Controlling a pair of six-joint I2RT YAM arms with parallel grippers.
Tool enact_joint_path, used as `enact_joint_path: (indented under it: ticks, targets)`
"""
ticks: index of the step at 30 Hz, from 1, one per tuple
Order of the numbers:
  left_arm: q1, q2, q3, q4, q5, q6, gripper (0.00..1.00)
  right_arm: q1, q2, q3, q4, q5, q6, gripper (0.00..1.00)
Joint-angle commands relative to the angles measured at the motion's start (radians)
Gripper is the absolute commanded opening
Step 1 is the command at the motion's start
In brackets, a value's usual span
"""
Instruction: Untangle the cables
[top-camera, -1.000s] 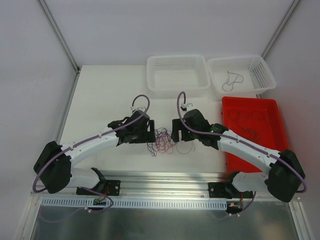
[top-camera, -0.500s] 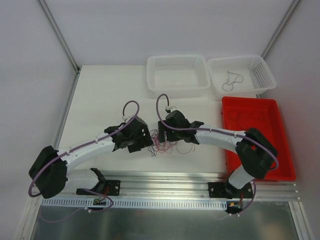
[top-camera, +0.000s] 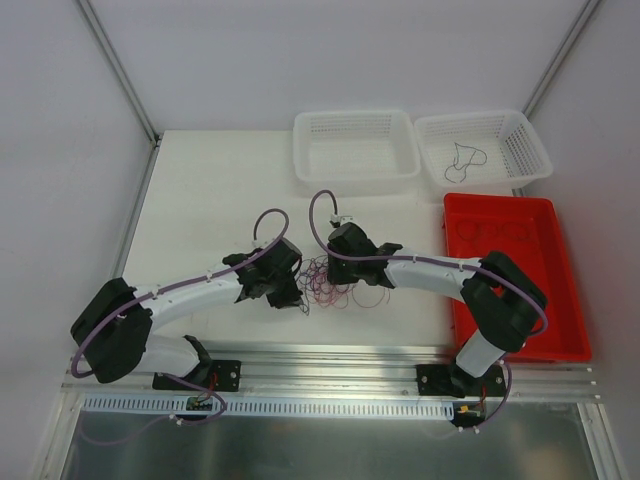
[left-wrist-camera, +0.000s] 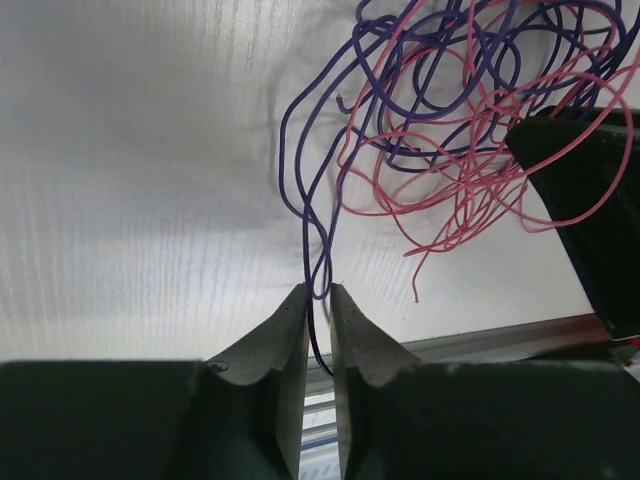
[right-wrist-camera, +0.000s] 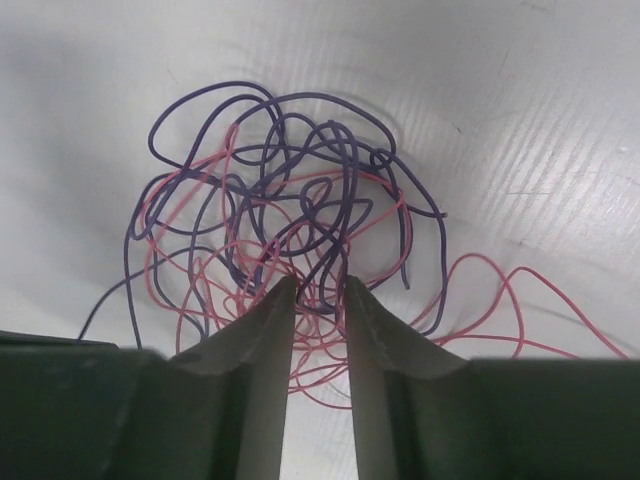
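Cables (top-camera: 335, 275), left end effector (left-wrist-camera: 319, 292) narrowly open around purple strand (left-wrist-camera: 305, 250), right end effector (right-wrist-camera: 320, 285) likewise around purple loops (right-wrist-camera: 320, 312)

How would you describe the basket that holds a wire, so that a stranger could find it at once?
At the far edge of the white table stand two white baskets, side by side. Take the right basket, just behind the red tray. Unlike the left basket, where no wire shows, it holds one thin dark wire, curled in a loop.
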Motion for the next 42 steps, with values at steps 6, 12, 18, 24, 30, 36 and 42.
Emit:
enact_joint_path:
  ticks: [6,12,18,24,30,36,42]
  targets:
    - [0.0,-0.077,0.029,-0.004,-0.062,0.086,0.0,-0.009,-0.025,0.017,-0.04,0.077,-0.002,0.01]
    - [0.115,-0.181,0.077,-0.146,-0.143,0.244,0.0,-0.1,-0.123,-0.034,-0.109,0.106,-0.022,0.01]
    - [0.302,-0.304,0.149,-0.277,-0.245,0.422,0.0,-0.244,-0.264,-0.1,-0.182,0.118,-0.057,0.01]
    - [0.449,-0.336,0.298,-0.4,-0.387,0.562,0.0,-0.339,-0.383,-0.12,-0.256,0.098,-0.114,0.01]
    - [0.577,-0.301,0.486,-0.454,-0.453,0.658,0.0,-0.367,-0.436,-0.109,-0.296,0.089,-0.137,0.01]
    - [0.581,-0.253,0.635,-0.469,-0.502,0.72,0.0,-0.365,-0.442,-0.115,-0.31,0.084,-0.138,0.01]
    - [0.638,-0.219,0.775,-0.512,-0.548,0.757,0.0,-0.37,-0.449,-0.12,-0.33,0.097,-0.158,0.04]
